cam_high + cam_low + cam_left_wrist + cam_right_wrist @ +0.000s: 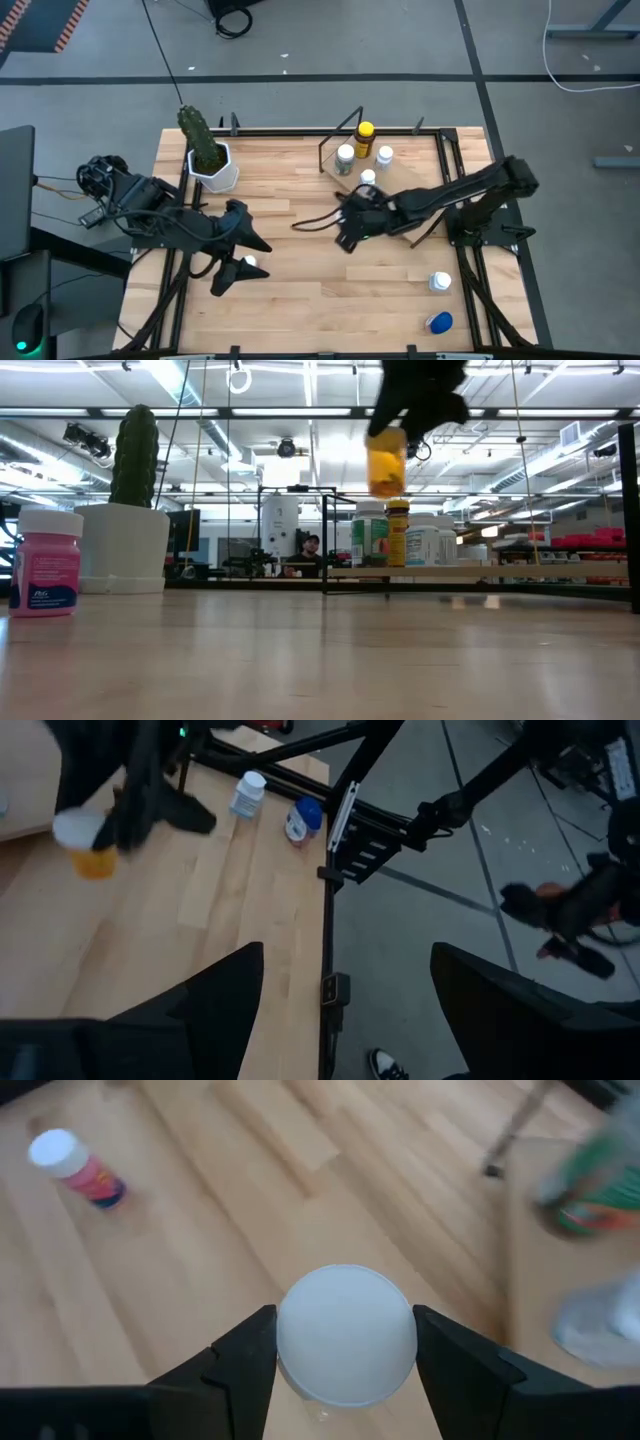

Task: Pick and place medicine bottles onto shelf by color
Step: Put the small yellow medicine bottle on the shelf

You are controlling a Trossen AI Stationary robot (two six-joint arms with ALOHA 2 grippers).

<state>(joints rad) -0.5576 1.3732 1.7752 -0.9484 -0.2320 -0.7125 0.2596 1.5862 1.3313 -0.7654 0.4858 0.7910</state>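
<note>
Shelf (400, 165): we see it at the table's far edge, four bottles standing on it.
Left gripper (240, 252): fingers spread wide, empty, beside the pink bottle (46, 575).
Right gripper (345, 1350): we see it clamping the white-capped orange bottle (345, 1335), lifted mid-table.

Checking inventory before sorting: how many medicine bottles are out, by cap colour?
White-capped bottles: 6 (one held by the right gripper)
Yellow-capped bottle: 1
Blue-capped bottle: 1
Total: 8
</note>
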